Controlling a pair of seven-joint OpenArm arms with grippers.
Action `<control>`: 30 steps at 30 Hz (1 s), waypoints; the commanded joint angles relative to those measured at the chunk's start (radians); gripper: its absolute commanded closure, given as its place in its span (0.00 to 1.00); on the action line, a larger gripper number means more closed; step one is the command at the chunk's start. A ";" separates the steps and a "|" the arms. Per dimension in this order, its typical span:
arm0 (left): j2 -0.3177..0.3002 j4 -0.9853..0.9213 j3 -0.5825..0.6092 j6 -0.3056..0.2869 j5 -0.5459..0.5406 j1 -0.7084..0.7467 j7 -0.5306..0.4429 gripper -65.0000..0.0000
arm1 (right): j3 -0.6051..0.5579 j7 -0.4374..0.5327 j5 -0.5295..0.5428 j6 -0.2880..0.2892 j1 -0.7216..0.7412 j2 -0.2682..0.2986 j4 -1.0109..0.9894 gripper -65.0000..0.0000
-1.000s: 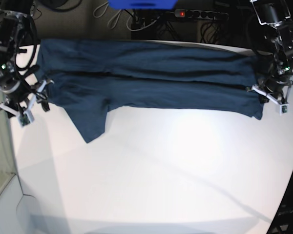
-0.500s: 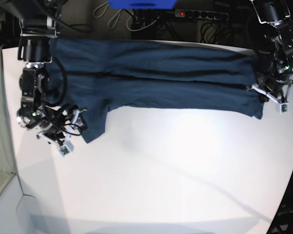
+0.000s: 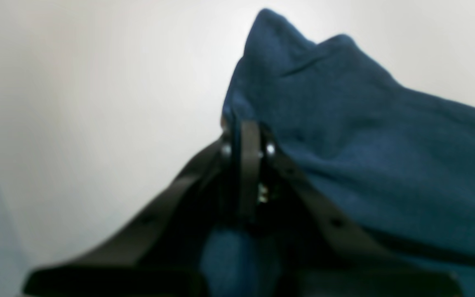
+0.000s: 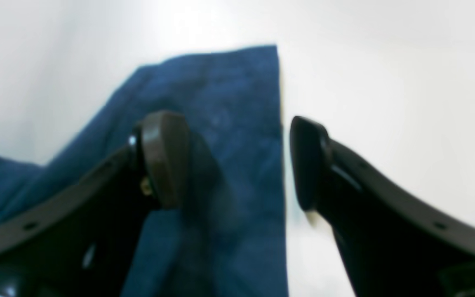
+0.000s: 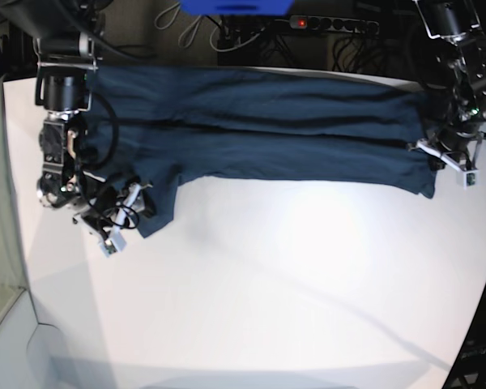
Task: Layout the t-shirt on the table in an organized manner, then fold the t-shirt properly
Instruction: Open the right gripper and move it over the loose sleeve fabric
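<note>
One t-shirt, dark navy, lies on one white worktop, spread in a long band along the worktop's far edge with lengthwise creases. A single sleeve hangs out from the band toward the near side, close to the shirt's left end in the base view. Two hands work at it, one at each end.

The left hand sits at the shirt's right end in the base view. Its wrist view shows the two fingers pressed together with a fold of navy cloth pinched between them, the fabric bunched up beyond the tips.

The right hand is at the sleeve. In its wrist view the fingers stand well apart: one pad rests over the sleeve cloth, the other is over bare worktop just past the sleeve's straight hem. It grips nothing. Whether the pads touch the cloth cannot be told.
</note>
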 commanded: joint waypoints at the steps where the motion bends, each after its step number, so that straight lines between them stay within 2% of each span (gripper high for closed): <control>1: -0.005 0.004 0.000 -0.006 0.011 0.005 0.037 0.99 | 0.000 -0.023 -0.007 0.003 0.007 0.011 -0.001 0.46; 3: -0.005 0.004 0.000 -0.006 0.011 0.005 0.036 0.99 | 0.000 -0.026 -0.007 0.003 0.007 0.012 -0.001 0.59; 7: -0.005 0.004 0.000 -0.006 0.007 0.005 0.034 0.99 | 0.000 -0.032 -0.007 0.003 0.007 0.012 0.003 0.99; 13: -0.005 0.004 0.000 -0.006 0.007 0.005 0.033 0.99 | 0.000 -0.034 -0.006 0.003 -0.022 0.034 0.031 1.00; 18: -0.005 0.004 0.000 -0.006 0.007 0.003 0.033 0.99 | 0.003 -0.038 -0.006 0.003 -0.122 0.034 0.272 1.00; 30: -0.006 0.004 0.000 -0.006 0.010 0.002 0.033 0.99 | 0.018 -0.233 -0.004 0.003 -0.306 0.031 0.766 1.00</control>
